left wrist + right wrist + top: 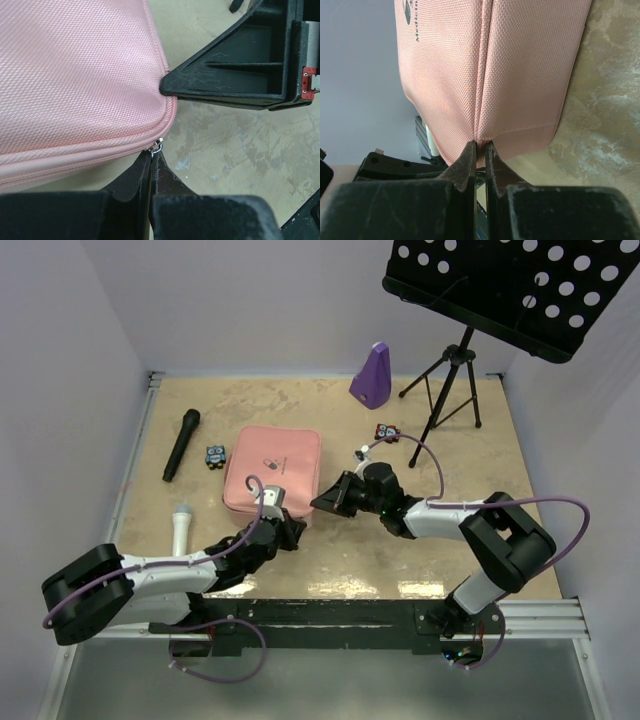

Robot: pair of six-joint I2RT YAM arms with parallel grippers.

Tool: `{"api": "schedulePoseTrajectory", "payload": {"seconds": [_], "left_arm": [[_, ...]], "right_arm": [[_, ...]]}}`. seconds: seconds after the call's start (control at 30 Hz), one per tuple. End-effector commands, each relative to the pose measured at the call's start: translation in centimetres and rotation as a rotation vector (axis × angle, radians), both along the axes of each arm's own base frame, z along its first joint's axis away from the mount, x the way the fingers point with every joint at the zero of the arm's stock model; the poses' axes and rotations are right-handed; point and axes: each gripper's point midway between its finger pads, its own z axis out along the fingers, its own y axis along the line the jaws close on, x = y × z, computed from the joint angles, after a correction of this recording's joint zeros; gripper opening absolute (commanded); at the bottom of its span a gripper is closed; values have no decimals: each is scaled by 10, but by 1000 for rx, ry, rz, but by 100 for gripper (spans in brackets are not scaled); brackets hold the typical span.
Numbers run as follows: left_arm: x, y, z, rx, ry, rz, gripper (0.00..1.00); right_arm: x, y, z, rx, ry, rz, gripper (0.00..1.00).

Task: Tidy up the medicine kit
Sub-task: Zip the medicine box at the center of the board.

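Note:
The pink medicine kit (272, 468) lies flat with its lid down in the middle of the table. My left gripper (291, 531) is at its near right corner, shut on the small metal zipper pull (157, 147); the fingertips meet at the pull (151, 156). My right gripper (326, 502) is against the same corner from the right. In the right wrist view (480, 146) its jaws are nearly closed and pinch the seam ridge of the kit (520, 70). One right finger (240, 75) shows in the left wrist view, touching the kit's corner (75, 75).
A purple metronome (371, 374) and a music stand tripod (448, 380) stand at the back right. A black microphone (181, 444) and a white one (181, 528) lie left of the kit. Small patterned clips lie beside the kit's left edge (214, 455) and at its back right (387, 432).

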Motion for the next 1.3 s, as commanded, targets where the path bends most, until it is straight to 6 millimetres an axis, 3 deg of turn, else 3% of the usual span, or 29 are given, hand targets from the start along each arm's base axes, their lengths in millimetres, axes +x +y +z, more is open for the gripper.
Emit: {"api": "schedulePoseTrajectory", "payload": {"seconds": [0.0, 0.43, 0.73, 0.83, 0.87, 0.93, 1.03, 1.13, 1.27], "left_arm": [[0, 38, -23, 69, 42, 128, 0], [4, 95, -38, 42, 137, 357, 0], [6, 96, -36, 33, 142, 373, 0], [8, 92, -34, 35, 130, 348, 0], [8, 89, -33, 36, 125, 333, 0], [10, 82, -29, 32, 110, 301, 0], [15, 61, -20, 13, 84, 220, 0], [17, 43, -15, 10, 74, 150, 0], [24, 23, -7, 2, 55, 101, 0]], "right_arm": [[18, -15, 10, -14, -69, -67, 0], [21, -27, 13, -38, -88, -93, 0], [30, -74, 14, -100, -117, -170, 0], [28, -69, 26, -92, -183, -115, 0], [21, -61, 29, -64, -190, -65, 2], [11, -47, 35, -34, -202, -1, 32], [-5, -25, 41, -4, -207, 77, 58], [-18, -6, 39, 14, -183, 135, 66], [-22, -1, 34, 17, -155, 130, 67]]}}
